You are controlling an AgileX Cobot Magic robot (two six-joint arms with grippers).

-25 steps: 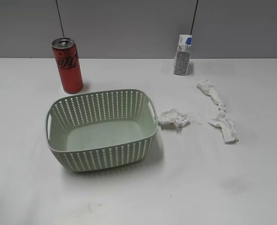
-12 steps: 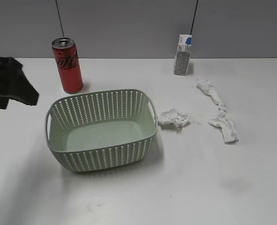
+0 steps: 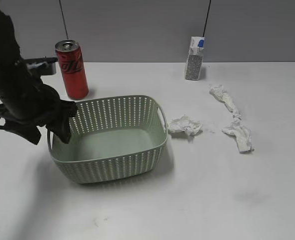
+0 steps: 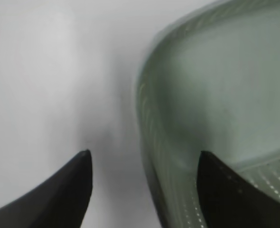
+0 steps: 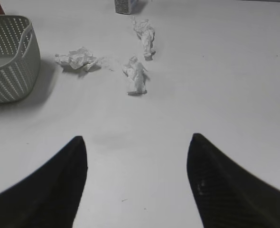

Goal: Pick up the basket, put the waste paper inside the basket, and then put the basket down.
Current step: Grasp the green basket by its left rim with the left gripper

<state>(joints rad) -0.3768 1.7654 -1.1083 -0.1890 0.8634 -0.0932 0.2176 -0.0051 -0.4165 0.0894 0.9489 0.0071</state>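
The pale green slotted basket (image 3: 112, 137) stands on the white table. My left gripper (image 3: 50, 135) is open and straddles the basket's left rim, one finger outside and one inside; the left wrist view shows the blurred rim (image 4: 152, 142) between the open fingers (image 4: 143, 156). The waste paper lies right of the basket: a small wad (image 3: 185, 125) and two twisted strips (image 3: 224, 98) (image 3: 240, 135). The right wrist view shows the wad (image 5: 76, 59), the strips (image 5: 136, 76) and the basket's end (image 5: 12, 57). My right gripper (image 5: 136, 142) is open and empty above bare table.
A red soda can (image 3: 72, 69) stands behind the basket's left corner, close to my left arm. A small white-and-grey carton with a blue top (image 3: 194, 65) stands at the back of the table. A grey wall backs the table.
My left arm has come in from the left edge and lowered its open gripper over the basket's left rim. The basket and the paper have not moved.
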